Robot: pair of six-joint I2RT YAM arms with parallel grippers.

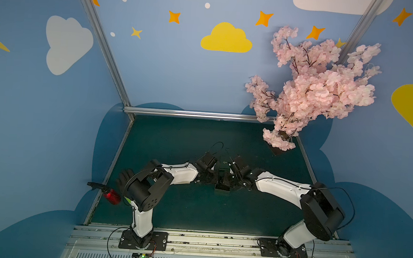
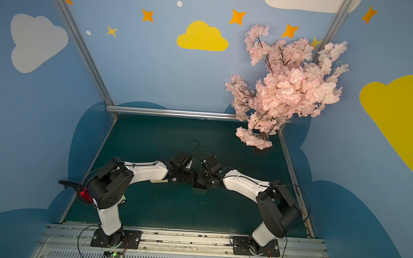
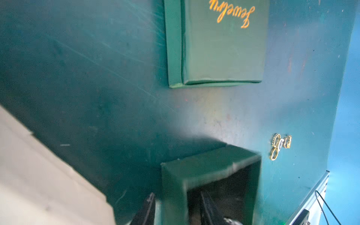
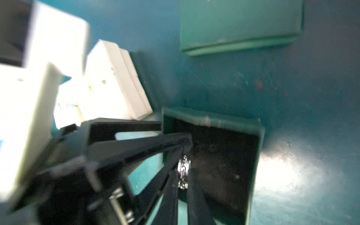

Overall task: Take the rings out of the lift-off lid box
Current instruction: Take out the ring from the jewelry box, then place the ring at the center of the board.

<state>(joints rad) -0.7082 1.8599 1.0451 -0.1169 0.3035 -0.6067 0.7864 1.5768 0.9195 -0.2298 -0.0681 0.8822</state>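
My right end effector point(image 4: 184, 167) clamps a ring point(image 4: 183, 172) inside the open box point(image 4: 256, 175); exit is upward. My left end effector point(image 3: 177, 195) straddles its wall, grip unclear.

Ring point(image 4: 184, 171) gleams metallic (chain-textured); box point(image 4: 212, 119) looks matt.

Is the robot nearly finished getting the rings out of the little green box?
Partly. Done: the lid is off and lies on the table, and a few rings lie outside the box. In hand: the right gripper pinches another ring at the open box, while the left gripper straddles a box wall. Left: setting that ring down; whether more wait inside, the dark bottom hides.
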